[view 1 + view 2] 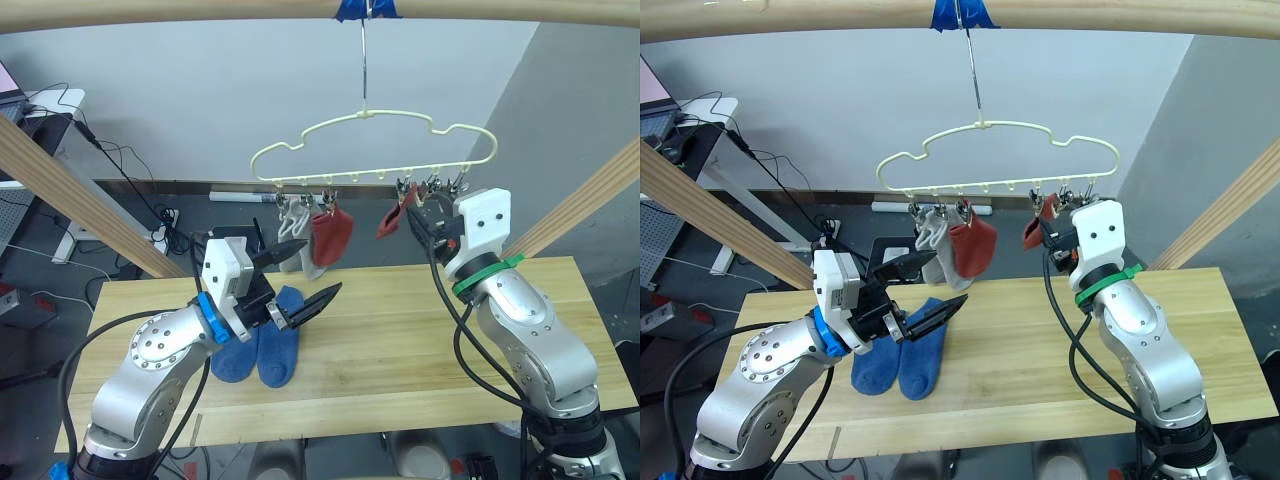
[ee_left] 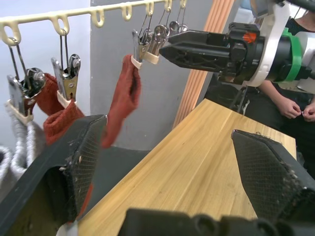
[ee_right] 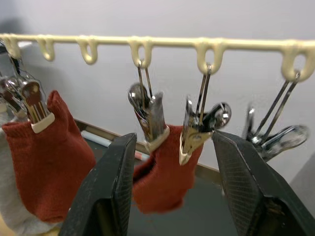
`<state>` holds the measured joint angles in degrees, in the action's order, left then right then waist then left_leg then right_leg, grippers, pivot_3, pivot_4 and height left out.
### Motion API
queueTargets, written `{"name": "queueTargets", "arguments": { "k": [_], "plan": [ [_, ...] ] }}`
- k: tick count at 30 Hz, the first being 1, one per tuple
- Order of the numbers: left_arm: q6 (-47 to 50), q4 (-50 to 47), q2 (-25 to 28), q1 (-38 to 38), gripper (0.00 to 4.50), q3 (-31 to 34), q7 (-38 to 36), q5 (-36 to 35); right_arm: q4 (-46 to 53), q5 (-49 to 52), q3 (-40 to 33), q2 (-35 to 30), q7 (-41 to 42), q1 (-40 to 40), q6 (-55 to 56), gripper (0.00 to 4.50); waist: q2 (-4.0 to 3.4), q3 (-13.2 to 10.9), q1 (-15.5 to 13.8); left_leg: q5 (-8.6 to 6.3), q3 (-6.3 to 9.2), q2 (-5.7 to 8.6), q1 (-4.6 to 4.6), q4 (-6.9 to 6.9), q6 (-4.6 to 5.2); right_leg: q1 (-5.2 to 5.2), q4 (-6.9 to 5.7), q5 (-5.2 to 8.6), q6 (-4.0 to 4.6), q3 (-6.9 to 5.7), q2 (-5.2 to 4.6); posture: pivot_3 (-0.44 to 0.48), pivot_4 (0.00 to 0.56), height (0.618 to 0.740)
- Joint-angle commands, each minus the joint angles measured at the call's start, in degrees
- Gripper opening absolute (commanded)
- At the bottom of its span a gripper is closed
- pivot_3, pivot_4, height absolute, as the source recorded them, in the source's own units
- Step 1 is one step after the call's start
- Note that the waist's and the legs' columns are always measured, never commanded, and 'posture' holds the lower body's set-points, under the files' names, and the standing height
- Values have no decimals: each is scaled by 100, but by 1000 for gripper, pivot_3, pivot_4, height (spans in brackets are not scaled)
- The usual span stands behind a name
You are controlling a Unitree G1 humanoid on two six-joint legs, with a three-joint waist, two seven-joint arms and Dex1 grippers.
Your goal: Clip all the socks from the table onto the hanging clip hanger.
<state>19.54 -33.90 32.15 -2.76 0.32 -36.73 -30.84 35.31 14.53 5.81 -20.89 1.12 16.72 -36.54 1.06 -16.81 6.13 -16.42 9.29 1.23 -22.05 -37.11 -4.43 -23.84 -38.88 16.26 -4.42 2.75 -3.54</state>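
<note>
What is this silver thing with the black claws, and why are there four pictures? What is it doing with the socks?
It is a robot with two arms. Two pictures come from cameras in its head, looking down over the arms. The other two come from small cameras on its wrists, looking along each hand's fingers.

Two blue socks lie side by side on the wooden table. Above hangs a cream clip hanger. Two grey socks and two red socks already hang from its clips.

The left hand is open and holds nothing, well above the table. The right hand is open too, up at the clip holding the second red sock.
</note>
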Motion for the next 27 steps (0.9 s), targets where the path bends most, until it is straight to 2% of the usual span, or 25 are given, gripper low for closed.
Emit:
{"name": "queueTargets", "arguments": {
  "k": [1,27],
  "plan": [
    [-42,-298,-55,6,4500,-53,32,52,71,-187,-47,115,42,54,112,2536,0,0,1,0,0,0,0,0,0,0,0,0,0,0,0,-137,304,740],
    [-102,-310,-232,42,4500,-208,-2,310,-489,-737,-38,841,313,523,320,2536,-1,0,7,0,-1,0,0,1,0,-4,-2,0,1,2,0,-126,291,740]
  ]
}}
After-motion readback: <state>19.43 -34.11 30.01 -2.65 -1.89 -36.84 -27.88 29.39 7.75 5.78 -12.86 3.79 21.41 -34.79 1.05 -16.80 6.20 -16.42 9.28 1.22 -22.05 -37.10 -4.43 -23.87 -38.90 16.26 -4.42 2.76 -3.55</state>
